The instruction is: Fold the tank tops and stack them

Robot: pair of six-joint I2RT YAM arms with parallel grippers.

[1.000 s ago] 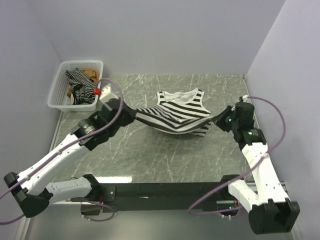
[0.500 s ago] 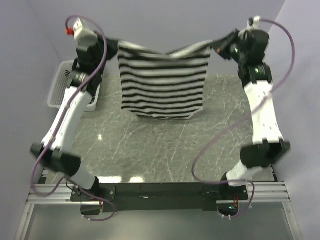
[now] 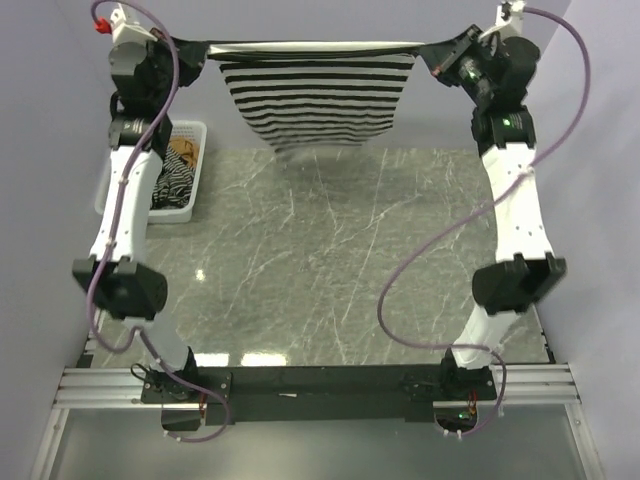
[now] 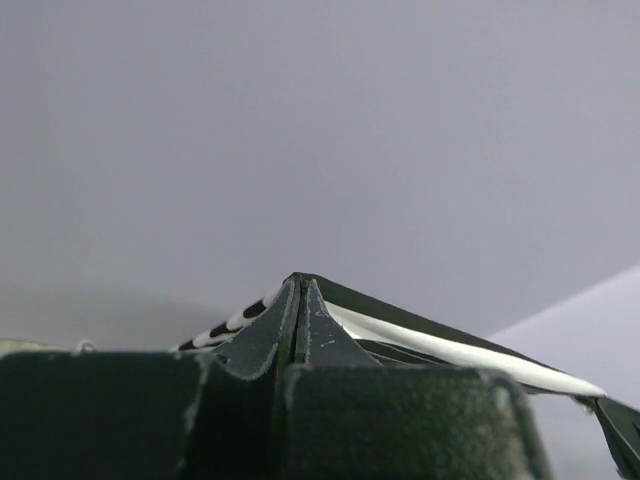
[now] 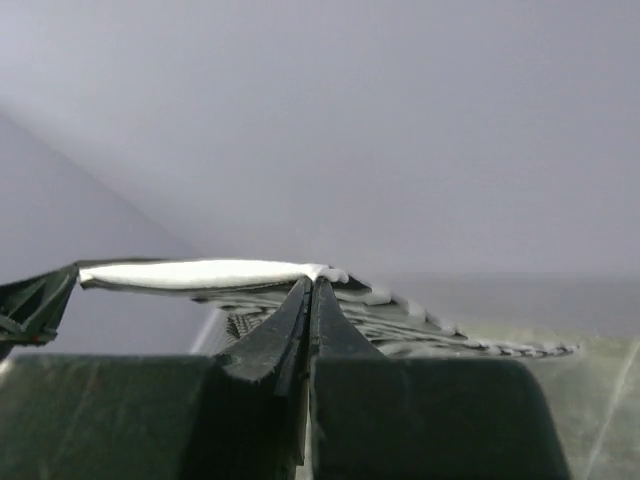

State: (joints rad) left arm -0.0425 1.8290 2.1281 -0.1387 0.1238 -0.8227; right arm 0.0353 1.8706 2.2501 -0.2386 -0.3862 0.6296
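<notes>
Striped tank top [image 3: 315, 100] aloft, seemingly taut

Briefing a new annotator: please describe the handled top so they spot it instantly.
Look above the table, at its far edge. The striped top hangs stretched between the left gripper and right gripper. Unlike the clothes in the basket, it is airborne, with bold black-and-white stripes.

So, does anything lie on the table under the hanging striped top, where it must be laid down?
Nothing visible does. The striped top hangs above the table; the basket stands aside at the left edge, not under it.
</notes>
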